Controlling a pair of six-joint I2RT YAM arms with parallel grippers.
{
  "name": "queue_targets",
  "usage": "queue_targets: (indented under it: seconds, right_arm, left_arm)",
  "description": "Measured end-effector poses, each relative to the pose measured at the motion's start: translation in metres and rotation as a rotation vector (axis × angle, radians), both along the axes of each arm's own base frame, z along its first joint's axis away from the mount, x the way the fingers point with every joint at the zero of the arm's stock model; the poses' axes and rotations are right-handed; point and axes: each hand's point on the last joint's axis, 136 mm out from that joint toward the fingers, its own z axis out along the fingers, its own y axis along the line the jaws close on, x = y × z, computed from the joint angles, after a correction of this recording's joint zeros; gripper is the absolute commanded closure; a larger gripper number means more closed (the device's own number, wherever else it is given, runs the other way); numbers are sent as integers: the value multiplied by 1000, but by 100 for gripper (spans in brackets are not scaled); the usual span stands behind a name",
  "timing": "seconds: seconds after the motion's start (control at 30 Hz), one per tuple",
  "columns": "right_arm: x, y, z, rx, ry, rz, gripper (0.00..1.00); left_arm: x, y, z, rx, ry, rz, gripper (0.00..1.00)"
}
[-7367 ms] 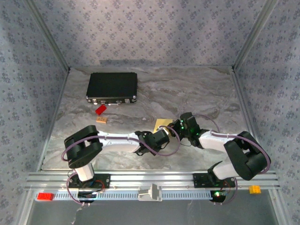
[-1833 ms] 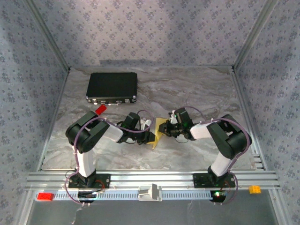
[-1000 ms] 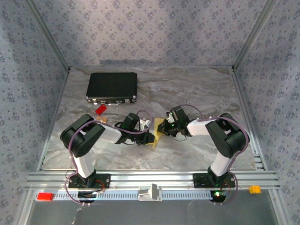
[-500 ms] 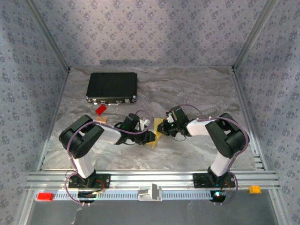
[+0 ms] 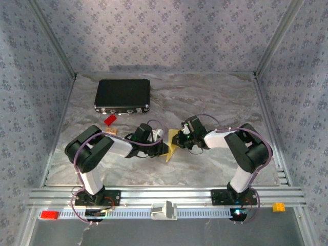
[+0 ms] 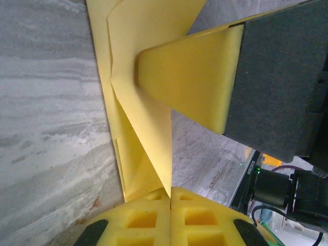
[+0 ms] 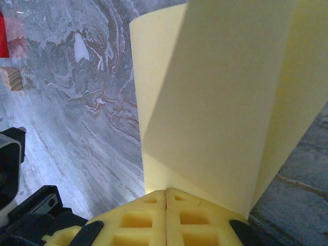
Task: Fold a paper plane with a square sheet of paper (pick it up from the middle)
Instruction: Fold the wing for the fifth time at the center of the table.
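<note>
The left arm [image 5: 120,147] and the right arm [image 5: 218,139] have glossy white links between bulky black joint housings, with thin purple cables [image 5: 154,124] looping alongside. The left fingers [image 6: 143,221] and the right fingers [image 7: 134,221] are yellow plastic moulded with square pockets, with black parts at their outer corners.

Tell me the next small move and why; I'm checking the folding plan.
Probably draw the left claw along the crease to sharpen it: both claws are shut on the paper, and the fold bows open by the right claw.
</note>
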Motion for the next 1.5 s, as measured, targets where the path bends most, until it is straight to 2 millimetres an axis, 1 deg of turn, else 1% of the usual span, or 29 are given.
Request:
queue_targets:
  seconds: [0.13,0.5,0.57,0.63,0.7,0.8,0.87,0.9,0.97,1.07,1.23,1.3,1.43,1.5]
  right_arm:
    - [0,0,0,0,-1,0,93]
    - [-1,2,0,-1,-2,5,93]
    - [-1,2,0,-2,-2,5,93]
    - [-1,2,0,-2,-2,5,93]
    - [-1,2,0,-3,-2,5,93]
    - [-2,2,-1,-4,0,7,94]
    - [-3,3,-1,-4,0,9,93]
    - [-3,2,-1,-5,-1,8,93]
    - [-3,2,-1,-5,-1,8,93]
    - [-3,3,-1,-6,-1,9,93]
    - [-4,3,-1,-6,-1,11,93]
    - [-4,3,-1,-6,-1,11,93]
    - [-5,4,-1,-6,0,14,94]
    - [-5,4,-1,-6,1,15,94]
  left_arm:
    - [-3,1,-8,3,28,-13,99]
    - [-7,1,-8,-3,33,-38,94]
    - [-7,1,-8,-1,29,-46,96]
    - [-7,1,-9,4,25,-52,100]
    - [-8,1,-9,9,19,-60,100]
    - [-9,2,-9,19,13,-71,91]
    - [-11,3,-8,23,11,-78,90]
    - [-13,3,-8,26,15,-86,91]
    - [-17,4,-9,34,26,-95,98]
    - [-19,5,-10,42,27,-102,100]
    - [-21,5,-10,45,26,-107,100]
    - [-21,5,-10,46,25,-109,94]
    - [-23,6,-10,52,20,-114,92]
    - [-24,7,-10,57,21,-119,95]
